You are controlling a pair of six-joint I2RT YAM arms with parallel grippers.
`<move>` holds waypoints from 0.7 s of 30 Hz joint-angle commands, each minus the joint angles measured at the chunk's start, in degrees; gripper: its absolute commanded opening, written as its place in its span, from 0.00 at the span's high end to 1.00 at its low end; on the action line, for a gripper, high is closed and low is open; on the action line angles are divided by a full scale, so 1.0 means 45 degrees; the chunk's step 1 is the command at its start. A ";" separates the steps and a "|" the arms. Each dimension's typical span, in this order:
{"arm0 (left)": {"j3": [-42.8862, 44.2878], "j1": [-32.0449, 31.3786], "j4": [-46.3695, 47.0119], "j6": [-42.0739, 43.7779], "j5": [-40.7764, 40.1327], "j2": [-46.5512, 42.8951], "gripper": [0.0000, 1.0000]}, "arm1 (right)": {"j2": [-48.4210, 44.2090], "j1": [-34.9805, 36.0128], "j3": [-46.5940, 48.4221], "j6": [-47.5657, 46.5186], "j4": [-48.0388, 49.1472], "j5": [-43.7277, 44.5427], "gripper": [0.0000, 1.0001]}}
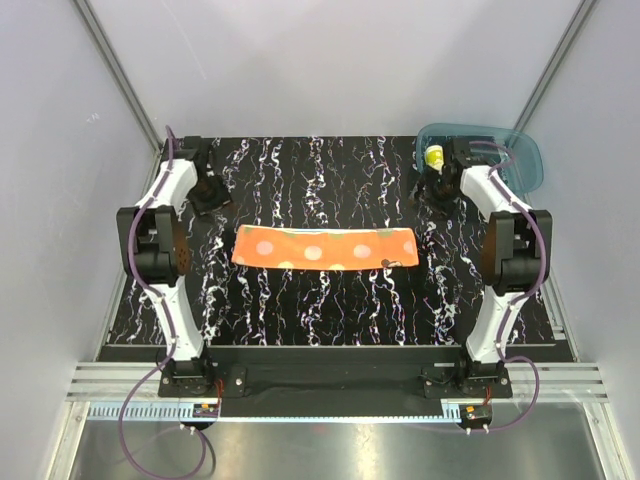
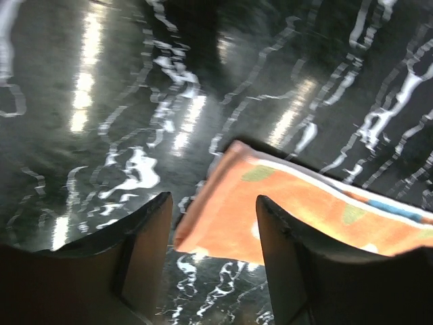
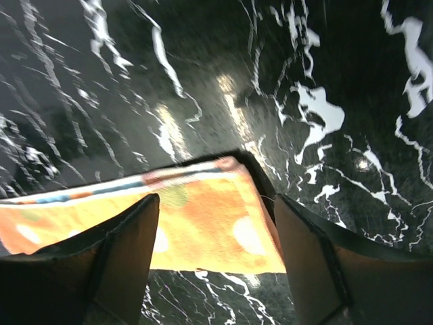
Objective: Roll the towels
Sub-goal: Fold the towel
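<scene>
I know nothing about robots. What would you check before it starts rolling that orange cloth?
1. Orange towel lies flat, folded into a long strip: ok.
2. Left tool open and empty: ok.
3. Right tool open and empty: ok.
4. A tool grips a towel end: not ok, neither does.
5. Yellow towel at the teal bin already rolled: cannot tell, too small.
</scene>
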 commanded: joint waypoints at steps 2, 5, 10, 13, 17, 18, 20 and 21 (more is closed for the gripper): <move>-0.0602 0.0136 0.0092 0.0056 -0.1997 -0.1814 0.42 | -0.1352 -0.0106 0.0751 0.0074 -0.0662 0.0687 0.22; -0.1635 0.0020 0.0580 0.0172 -0.2778 -0.3162 0.42 | -0.2328 -0.0087 0.0147 -0.0062 -0.0760 0.1196 0.21; -0.3375 -0.0761 0.1673 0.0602 -0.1830 -0.4707 0.42 | -0.3967 -0.0087 -0.2214 -0.0122 0.0370 -0.0867 0.35; -0.4412 -0.1327 0.2475 0.0739 -0.0425 -0.4846 0.43 | -0.4478 -0.0087 -0.4069 0.0151 0.2204 -0.3621 0.61; -0.4902 -0.1641 0.2769 0.0603 0.1003 -0.4202 0.45 | -0.3583 -0.0048 -0.4990 0.0036 0.2483 -0.4915 0.88; -0.4941 -0.1680 0.2846 0.0602 0.1105 -0.3911 0.45 | -0.3330 -0.0048 -0.5050 -0.0178 0.2424 -0.4936 0.91; -0.4941 -0.1680 0.2828 0.0564 0.1223 -0.3596 0.45 | -0.2782 -0.0028 -0.5147 -0.0355 0.2346 -0.4820 0.94; -0.4922 -0.1680 0.2770 0.0563 0.1281 -0.3305 0.45 | -0.2587 -0.0028 -0.5206 -0.0510 0.2287 -0.4684 0.94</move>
